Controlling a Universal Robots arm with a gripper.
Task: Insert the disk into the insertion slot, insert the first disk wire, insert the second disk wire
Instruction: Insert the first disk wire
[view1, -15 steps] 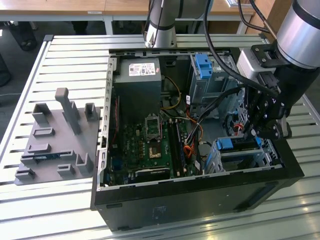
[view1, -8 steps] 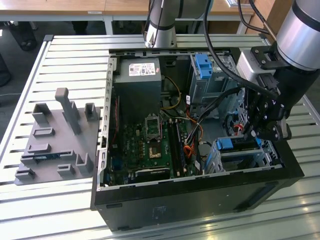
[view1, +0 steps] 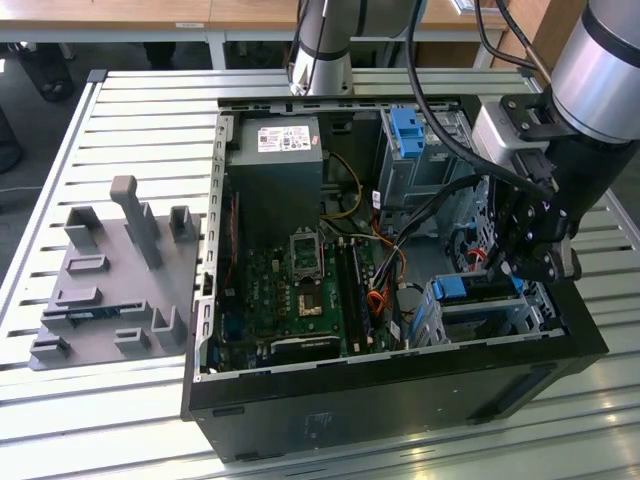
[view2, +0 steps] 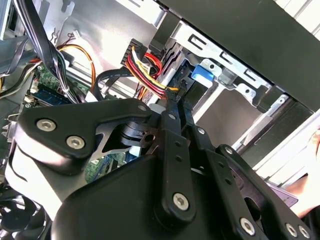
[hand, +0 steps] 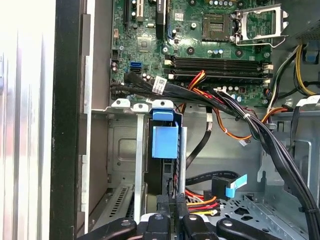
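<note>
Black end effector (view2: 176, 93) narrow around red-and-yellow disk wire (view2: 150, 72), beside disk (hand: 164, 142) in insertion slot (hand: 138, 160).

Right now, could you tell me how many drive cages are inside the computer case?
2: the taller grey cage with the blue latch, and the insertion slot holding the disk by the claw. Cables may hide more.

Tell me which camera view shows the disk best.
The first wrist view: the disk, blue carrier foremost, is unobstructed. In the exterior view the arm partly hides it; the second wrist view catches its blue tab.
</note>
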